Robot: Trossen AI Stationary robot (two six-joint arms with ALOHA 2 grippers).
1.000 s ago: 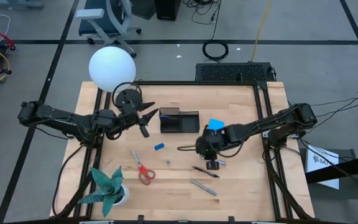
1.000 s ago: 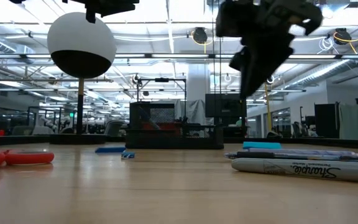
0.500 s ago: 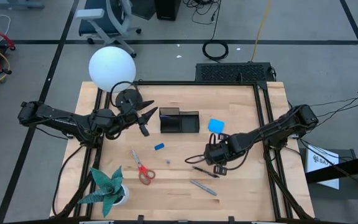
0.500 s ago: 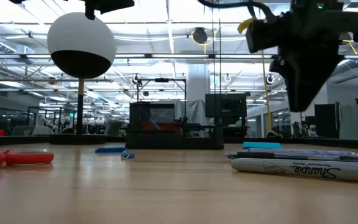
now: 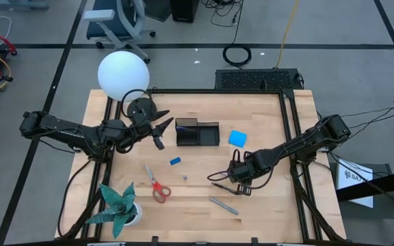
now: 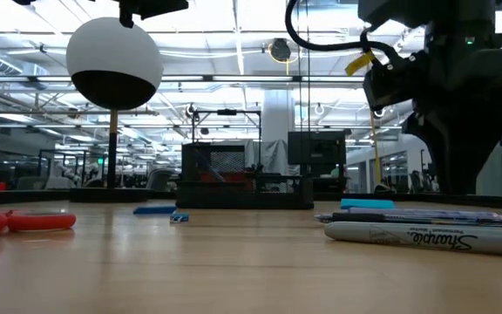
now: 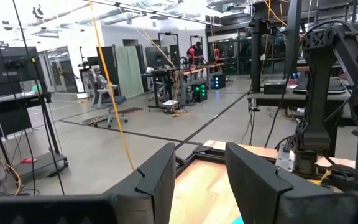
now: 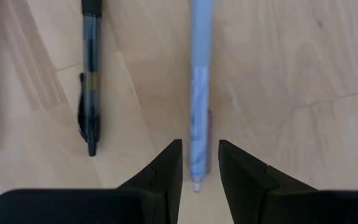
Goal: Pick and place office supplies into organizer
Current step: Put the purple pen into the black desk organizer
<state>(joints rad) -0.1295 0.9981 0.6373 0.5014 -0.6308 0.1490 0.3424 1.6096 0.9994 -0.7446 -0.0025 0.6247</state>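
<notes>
My right gripper [image 5: 241,180] points down, open, low over the pens at the table's near right. Its two fingers stand on either side of a pale purple pen [image 8: 199,124], near the pen's end, and I cannot tell whether they touch it. A dark pen [image 8: 89,93] lies beside it, and a grey marker [image 5: 223,205] lies nearer the front edge. The black organizer [image 5: 197,133], the blue pad [image 5: 237,138], a tiny blue block [image 5: 175,161] and the red-handled scissors [image 5: 157,186] rest on the table. My left gripper [image 5: 163,130] hovers open and empty, left of the organizer.
A lamp with a white globe [image 5: 123,74] and a round black base [image 5: 140,108] stands at the far left, close to my left gripper. A green paper plant [image 5: 118,203] stands at the near left corner. A tiny blue-grey object lies on the wood between the scissors and the pens.
My right gripper has gone from beside the blue pad toward the table's near edge and somewhat right, and has come down over the pens. The things on the table have stayed in place.
</notes>
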